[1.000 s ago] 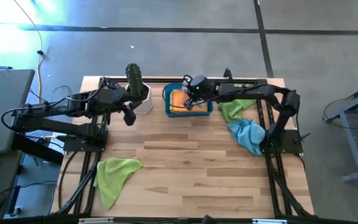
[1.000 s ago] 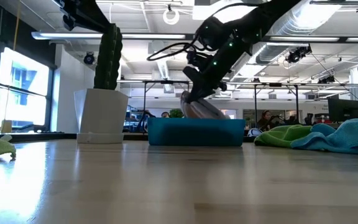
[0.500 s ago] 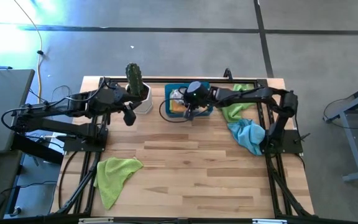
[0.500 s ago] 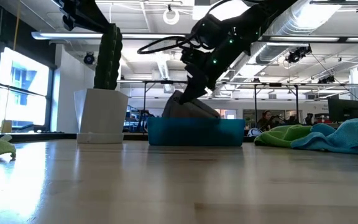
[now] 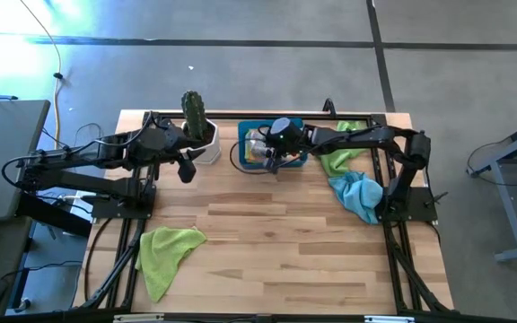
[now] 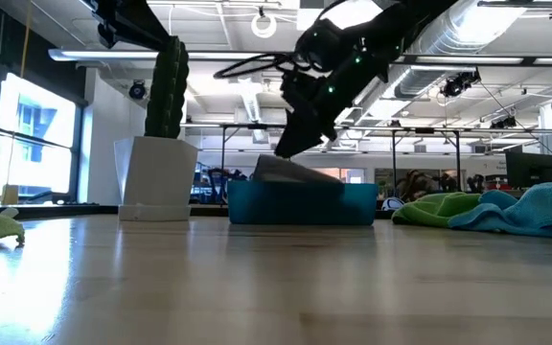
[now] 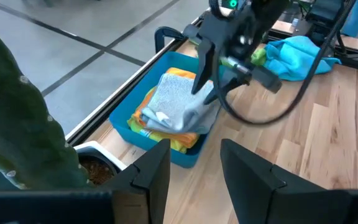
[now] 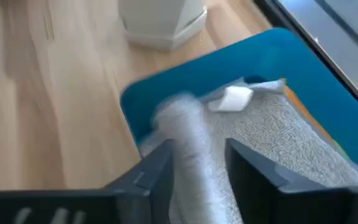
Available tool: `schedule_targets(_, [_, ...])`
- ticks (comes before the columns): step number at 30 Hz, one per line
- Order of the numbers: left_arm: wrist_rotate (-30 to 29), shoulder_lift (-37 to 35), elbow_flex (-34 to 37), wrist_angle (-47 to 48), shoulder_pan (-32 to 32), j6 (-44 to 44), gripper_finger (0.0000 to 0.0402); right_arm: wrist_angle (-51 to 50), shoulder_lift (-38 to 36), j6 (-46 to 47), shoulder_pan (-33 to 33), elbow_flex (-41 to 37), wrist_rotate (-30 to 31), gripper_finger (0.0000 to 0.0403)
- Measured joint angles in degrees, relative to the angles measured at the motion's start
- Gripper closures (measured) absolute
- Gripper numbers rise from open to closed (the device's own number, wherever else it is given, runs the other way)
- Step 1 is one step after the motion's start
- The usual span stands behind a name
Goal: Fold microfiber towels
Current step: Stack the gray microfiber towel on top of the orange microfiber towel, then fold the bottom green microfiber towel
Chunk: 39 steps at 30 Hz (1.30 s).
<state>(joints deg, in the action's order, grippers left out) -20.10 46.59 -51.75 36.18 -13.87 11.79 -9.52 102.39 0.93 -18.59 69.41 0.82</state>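
A grey towel (image 7: 174, 102) lies on top of orange and yellow cloths (image 7: 180, 62) in the blue bin (image 5: 243, 135) at the table's far edge. My right gripper (image 7: 211, 79) hovers just over it, open, its fingers on either side of the towel's raised fold (image 8: 188, 140). My left gripper (image 7: 194, 174) waits open and bare left of the bin, beside the cactus. A lime green towel (image 5: 169, 248) lies crumpled on the near left of the table. Another lime green towel (image 5: 337, 158) and a light blue one (image 5: 357, 193) lie heaped at the right. My right gripper comes at the grey towel slanting down from the table's right. Its fingers (image 8: 248, 177) flank the rolled fold at the towel's near edge. Whether they touch the cloth, I cannot tell. The towel rests in the bin, its fold inside the bin's near rim.
A potted cactus (image 5: 197, 121) in a white pot stands just left of the bin, close to my left gripper. Bare wood (image 5: 276, 242) spreads across the middle and near part of the table. Dark frame rails run along both side edges.
My right gripper has gone toward the table's left and near side over the bin, carrying the grey towel's edge, and has rolled a little. It has let go: the towel, drawn up into a peak half a second ago, now lies lower in the bin.
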Motion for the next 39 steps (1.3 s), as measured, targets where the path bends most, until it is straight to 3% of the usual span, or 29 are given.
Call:
schedule_targets(6, [1.23, -0.02, 0.0, 0.0, 0.0, 0.29, 0.0271, -10.78, -4.81, 10.69, 0.0, 6.08, -0.02, 0.023])
schedule_targets(13, [13.62, 0.0, 0.0, 0.96, 0.07, 5.28, 0.0271, -24.91, -6.88, 17.6, 1.46, 13.02, -2.62, 0.0226])
schedule_targets(20, [21.51, 0.0, 0.02, 11.48, 0.09, 9.09, 0.0271, -25.46, -6.9, 30.35, 6.38, 12.98, -9.06, 0.0226])
schedule_targets(24, [23.76, 0.38, 0.03, 18.5, 0.8, 10.51, 0.0271, -25.46, -6.9, 33.61, 11.33, 12.34, -8.52, 0.0226])
schedule_targets(30, [29.4, 0.46, 4.53, 20.28, 7.14, 15.44, 0.0271, -25.46, -6.9, 35.27, 18.73, 12.28, -4.98, 0.0226])
schedule_targets(35, [29.57, 0.5, 9.38, 19.78, 15.12, 23.28, 0.0271, -25.46, -6.9, 35.15, 23.08, 12.28, 0.75, 0.0226])
schedule_targets(39, [29.56, 0.46, 11.27, 19.45, 22.47, 31.15, 0.0271, -25.6, -6.9, 35.1, 24.71, 12.28, 2.02, 0.0226])
